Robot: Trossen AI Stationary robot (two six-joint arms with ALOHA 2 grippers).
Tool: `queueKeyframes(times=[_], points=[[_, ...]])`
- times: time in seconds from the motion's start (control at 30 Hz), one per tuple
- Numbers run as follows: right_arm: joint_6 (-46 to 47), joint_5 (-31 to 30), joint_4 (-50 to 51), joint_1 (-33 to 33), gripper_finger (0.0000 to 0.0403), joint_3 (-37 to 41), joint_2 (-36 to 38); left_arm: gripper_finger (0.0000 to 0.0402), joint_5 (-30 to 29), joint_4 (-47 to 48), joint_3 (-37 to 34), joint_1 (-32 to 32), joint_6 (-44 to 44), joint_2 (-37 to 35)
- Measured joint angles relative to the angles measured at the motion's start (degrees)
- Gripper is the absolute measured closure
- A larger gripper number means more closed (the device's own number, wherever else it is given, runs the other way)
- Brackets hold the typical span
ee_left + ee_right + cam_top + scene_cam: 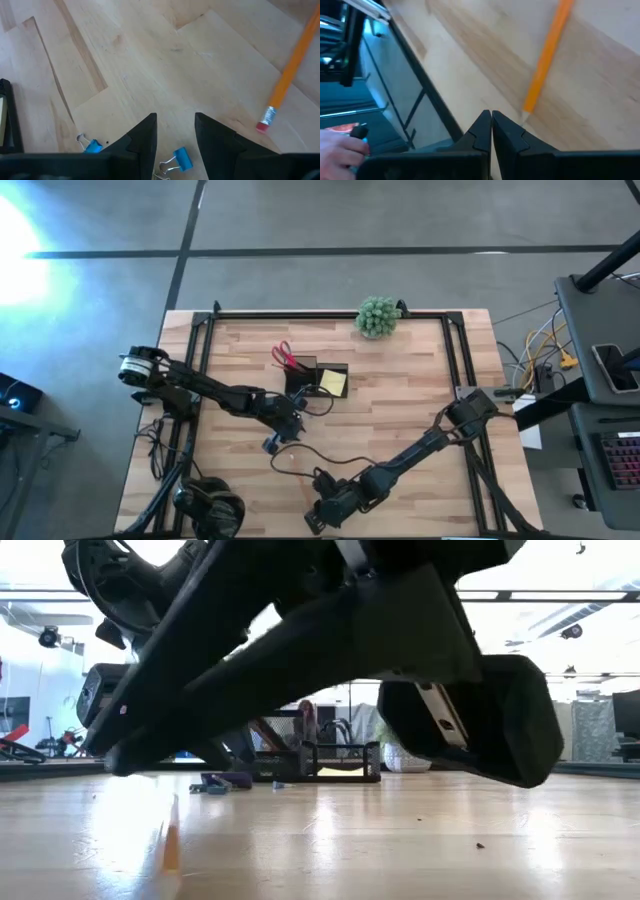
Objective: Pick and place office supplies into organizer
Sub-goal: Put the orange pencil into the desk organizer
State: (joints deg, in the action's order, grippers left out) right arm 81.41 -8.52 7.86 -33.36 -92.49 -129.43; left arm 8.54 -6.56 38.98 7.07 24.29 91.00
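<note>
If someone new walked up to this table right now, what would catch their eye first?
Probably the red-handled scissors standing in the black organizer at the table's middle rear, with a yellow sticky-note pad beside them. Next, the green ball-shaped plant at the far edge. Then the left gripper, fingers apart over a blue binder clip, with an orange pencil lying nearby.

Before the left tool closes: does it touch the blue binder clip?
Apart. The left wrist view shows the blue binder clip lying between the left tool's fingers, wood visible around it.
</note>
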Motion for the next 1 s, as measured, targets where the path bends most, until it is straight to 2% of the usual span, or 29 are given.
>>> queueKeyframes(times=[0.13,0.23,0.37,1.0], points=[[0.32,0.29,-0.34,0.02,0.0394,0.05,-0.79,0.0284,0.00,0.04,0.00,0.00,-0.02,0.00],[1.57,2.62,-4.25,0.04,0.0394,0.07,-2.71,0.0284,0.00,0.03,0.00,0.00,-0.08,0.00],[2.65,2.30,-6.49,0.02,0.0394,-0.07,-3.49,0.0284,-0.02,0.11,0.00,0.00,-0.13,-0.01],[5.39,0.78,2.86,-0.09,0.0394,-0.20,-3.41,0.0284,-0.04,1.63,0.00,0.00,-0.13,0.00]])
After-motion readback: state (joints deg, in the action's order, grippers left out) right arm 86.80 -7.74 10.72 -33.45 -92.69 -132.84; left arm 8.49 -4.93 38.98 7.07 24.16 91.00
